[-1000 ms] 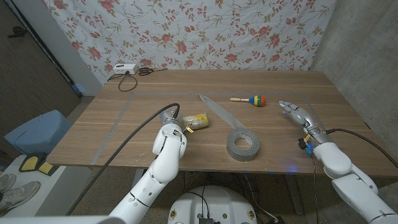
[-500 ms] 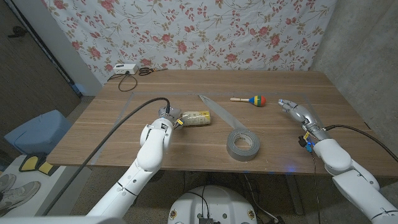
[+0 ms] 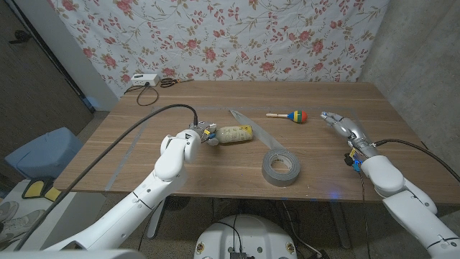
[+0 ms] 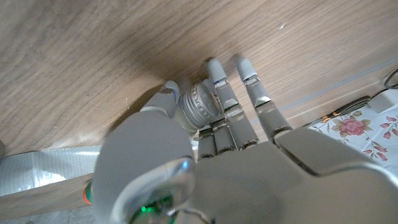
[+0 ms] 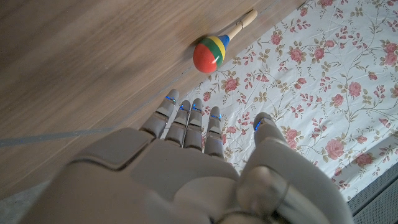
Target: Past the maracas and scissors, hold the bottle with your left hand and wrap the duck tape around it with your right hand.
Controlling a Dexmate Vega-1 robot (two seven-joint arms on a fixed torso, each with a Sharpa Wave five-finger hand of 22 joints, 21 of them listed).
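Observation:
A yellowish bottle (image 3: 236, 134) lies sideways left of the table's middle. My left hand (image 3: 203, 134) grips it at the cap end. In the left wrist view the ribbed cap (image 4: 199, 106) sits between the thumb and fingers (image 4: 224, 106) of my left hand (image 4: 205, 168). The grey duck tape roll (image 3: 281, 167) lies flat near the front edge, right of the bottle, with nothing touching it. My right hand (image 3: 339, 125) hovers open at the right side, fingers straight, well clear of the roll. In the right wrist view my right hand (image 5: 186, 168) points towards the maraca (image 5: 208, 55).
The striped maraca (image 3: 291, 115) lies beyond the roll, and a long grey tape strip (image 3: 248, 126) is stuck to the table behind the bottle. Scissors (image 3: 169, 82) and a white box (image 3: 141, 79) with a cable sit at the far left corner.
My left arm has swung out to the left, and the bottle in its hand has moved a little farther back and turned level. The right hand has barely moved.

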